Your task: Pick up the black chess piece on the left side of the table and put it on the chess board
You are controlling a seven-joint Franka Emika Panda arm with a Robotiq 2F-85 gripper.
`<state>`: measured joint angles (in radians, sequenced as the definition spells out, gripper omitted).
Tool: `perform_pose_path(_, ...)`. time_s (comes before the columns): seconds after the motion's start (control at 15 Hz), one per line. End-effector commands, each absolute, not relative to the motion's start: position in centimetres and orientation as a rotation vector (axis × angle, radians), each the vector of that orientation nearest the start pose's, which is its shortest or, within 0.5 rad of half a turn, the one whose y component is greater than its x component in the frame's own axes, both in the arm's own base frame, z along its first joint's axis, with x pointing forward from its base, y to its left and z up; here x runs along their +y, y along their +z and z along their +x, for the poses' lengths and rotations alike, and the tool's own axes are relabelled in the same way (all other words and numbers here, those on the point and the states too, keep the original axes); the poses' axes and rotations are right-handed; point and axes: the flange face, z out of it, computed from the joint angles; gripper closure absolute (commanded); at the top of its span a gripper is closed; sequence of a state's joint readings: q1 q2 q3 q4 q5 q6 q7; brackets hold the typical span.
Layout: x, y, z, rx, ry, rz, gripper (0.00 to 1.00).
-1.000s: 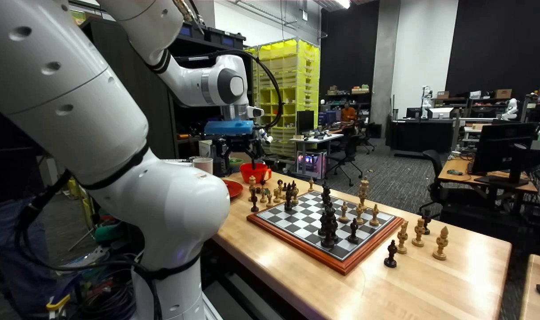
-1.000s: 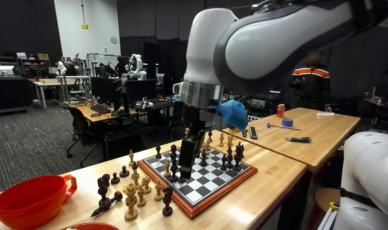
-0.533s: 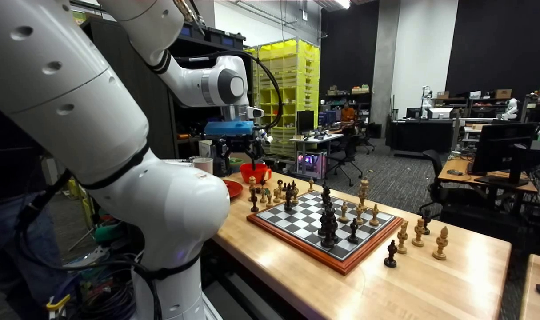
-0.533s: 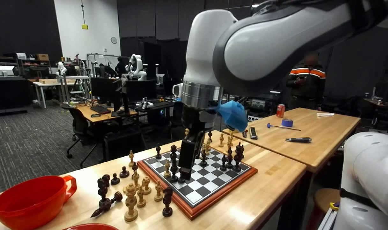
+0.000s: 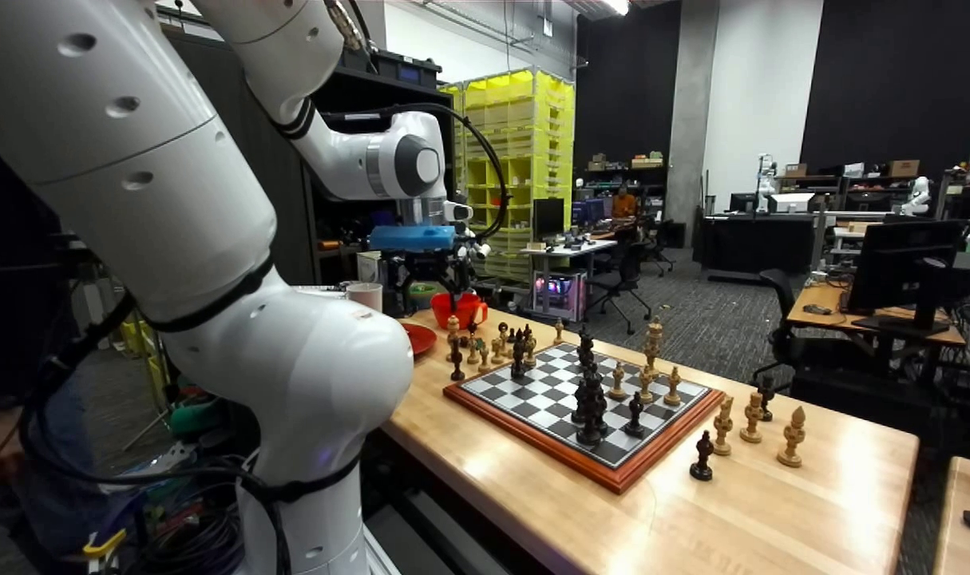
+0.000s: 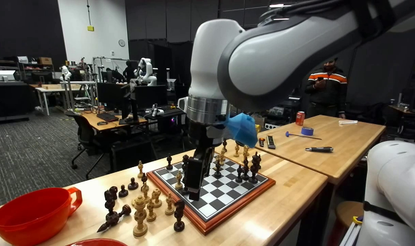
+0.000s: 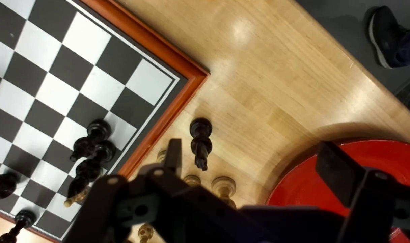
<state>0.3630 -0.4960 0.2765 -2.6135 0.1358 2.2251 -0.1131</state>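
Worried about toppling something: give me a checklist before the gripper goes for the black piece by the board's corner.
1. Gripper open and holding nothing: ok.
2. Black piece upright on the table: ok.
3. Piece centred between the fingers: not ok, nearer one in the wrist view.
4. Space around it clear: not ok, pale pieces stand close.
5. Chess board has bare squares: ok.
6. Finger height over the piece: cannot tell.

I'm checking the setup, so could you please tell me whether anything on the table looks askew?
Yes: in an exterior view, a dark chess piece lies on its side near the red bowl, which looks odd because the tall light piece nearby stands upright.
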Motion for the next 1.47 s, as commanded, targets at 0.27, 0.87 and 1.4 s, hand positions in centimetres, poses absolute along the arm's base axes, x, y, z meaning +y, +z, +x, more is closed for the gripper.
perform_pose_path(0.27,26.1,39.1,33.5,-1.088,-0.188,-2.938,0.0)
perform_pose_path(0.87,27.0,34.9,36.4,-1.193,-0.13,-2.941,0.0)
perform_pose_path(1.4,26.6,33.4,38.9,-1.211,-0.096,-2.96,0.27)
